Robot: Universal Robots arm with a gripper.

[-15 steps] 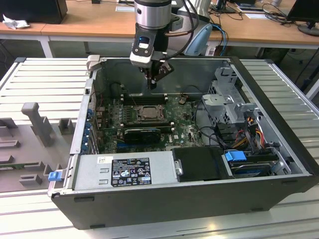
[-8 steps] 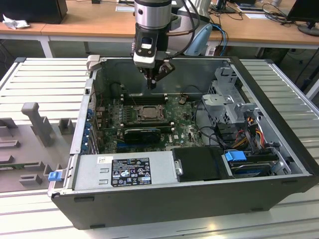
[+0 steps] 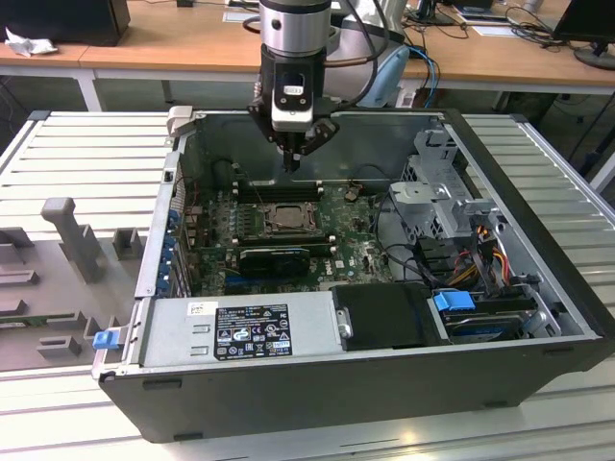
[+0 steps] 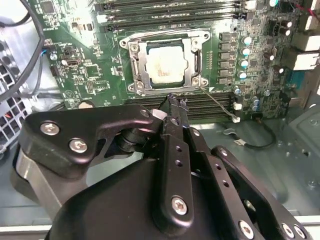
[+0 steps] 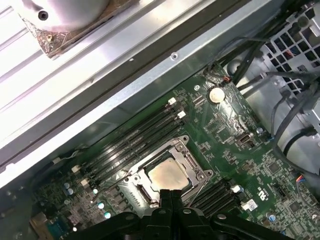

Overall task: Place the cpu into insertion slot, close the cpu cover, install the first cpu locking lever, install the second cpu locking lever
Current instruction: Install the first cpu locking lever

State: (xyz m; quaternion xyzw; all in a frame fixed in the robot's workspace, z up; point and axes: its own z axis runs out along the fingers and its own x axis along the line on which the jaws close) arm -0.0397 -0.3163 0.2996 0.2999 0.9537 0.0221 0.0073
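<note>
The cpu [image 4: 167, 62] lies flat in the insertion slot [image 4: 194, 44] on the green motherboard, its pale metal top showing. The cpu cover [image 4: 138, 67] lies flat around it as a silver frame, and a thin lever rod sticks out away from the socket. My gripper [image 3: 293, 161] hangs above the board, a little behind the socket in the exterior view, with its black fingers pressed together and nothing between them. In both wrist views the gripper [image 4: 176, 102] [image 5: 171, 193] sits just off the socket's edge, with the cpu [image 5: 167, 175] [image 3: 286, 219] beyond the tips.
Long black memory slots [image 4: 200, 105] flank the socket. A black expansion card [image 3: 274, 257] lies in front of it in the exterior view. The power supply [image 3: 240, 331], the drive cage with cables [image 3: 452, 216] and the case walls [image 3: 384, 125] close in the board.
</note>
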